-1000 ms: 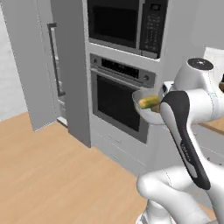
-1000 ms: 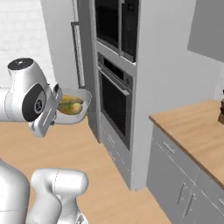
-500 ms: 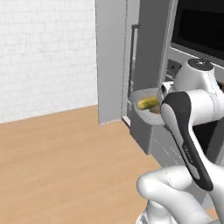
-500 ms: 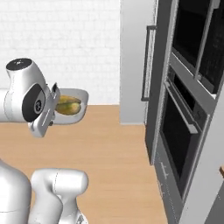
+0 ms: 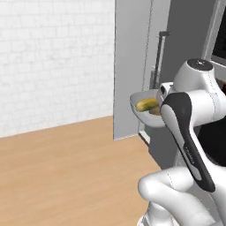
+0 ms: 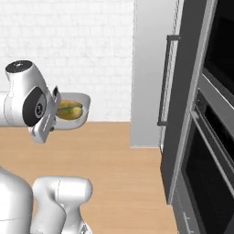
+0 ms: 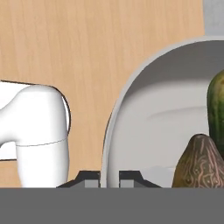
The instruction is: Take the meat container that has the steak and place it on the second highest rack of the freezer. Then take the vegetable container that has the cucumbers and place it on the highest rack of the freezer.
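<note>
— Where is your vegetable container (image 5: 142,101) right now?

— You have it up in the air. In the left base view it sits right of centre, just left of the arm's (image 5: 187,132) white wrist; in the right base view it hangs at centre left, a pale grey bowl with a green-yellow cucumber (image 6: 69,110) lying inside. In the hand view its rim (image 7: 114,118) curves from the bottom centre up to the upper right, with the cucumber's dark green end at the right edge and a brown, wrinkled vegetable (image 7: 199,162) at the lower right.

— And the claw?

— Your gripper (image 7: 109,178) is pinched narrow on the container's rim: at the bottom of the hand view one dark finger (image 7: 89,178) sits outside the wall and the other inside it.

— What lies around it?

— Below the bowl you see wooden floor (image 7: 87,48). In the left base view a tall grey door panel (image 5: 132,66) stands open just behind the container at upper centre, with a dark handle (image 5: 159,57) to its right. In the right base view that panel is at upper centre, well right of the bowl, and a black oven front (image 6: 210,169) fills the right edge. A white brick wall (image 6: 68,41) runs across the upper left.
</note>
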Controlling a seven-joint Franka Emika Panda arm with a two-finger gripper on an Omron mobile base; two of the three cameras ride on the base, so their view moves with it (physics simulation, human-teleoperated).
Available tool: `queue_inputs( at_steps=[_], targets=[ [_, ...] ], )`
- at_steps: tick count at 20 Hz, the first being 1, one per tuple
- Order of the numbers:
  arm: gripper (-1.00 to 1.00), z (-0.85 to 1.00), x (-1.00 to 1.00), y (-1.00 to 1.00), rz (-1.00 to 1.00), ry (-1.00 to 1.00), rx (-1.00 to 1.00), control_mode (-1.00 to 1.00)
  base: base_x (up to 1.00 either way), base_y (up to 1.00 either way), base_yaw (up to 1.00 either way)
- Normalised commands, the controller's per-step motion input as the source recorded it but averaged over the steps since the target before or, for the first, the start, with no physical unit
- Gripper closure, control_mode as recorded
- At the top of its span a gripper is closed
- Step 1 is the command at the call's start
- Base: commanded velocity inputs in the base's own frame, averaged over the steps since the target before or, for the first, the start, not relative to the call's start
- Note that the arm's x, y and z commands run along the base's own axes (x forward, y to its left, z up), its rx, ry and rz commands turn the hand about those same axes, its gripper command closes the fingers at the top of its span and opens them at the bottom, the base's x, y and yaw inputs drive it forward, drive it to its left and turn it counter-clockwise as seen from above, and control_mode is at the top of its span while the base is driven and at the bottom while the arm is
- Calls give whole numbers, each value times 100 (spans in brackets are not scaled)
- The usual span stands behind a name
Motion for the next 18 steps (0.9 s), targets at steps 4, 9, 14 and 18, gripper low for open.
queue_inputs(
  at_steps=[4, 9, 14, 18],
  targets=[
    [100, 0, 0, 0, 0, 0, 0, 100, 100, 90, -14],
    [100, 0, 0, 0, 0, 0, 0, 100, 66, 87, -56],
    [100, 0, 0, 0, 0, 0, 0, 100, 57, 61, -74],
    [100, 0, 0, 0, 0, 0, 0, 100, 66, 65, -72]
  ],
)
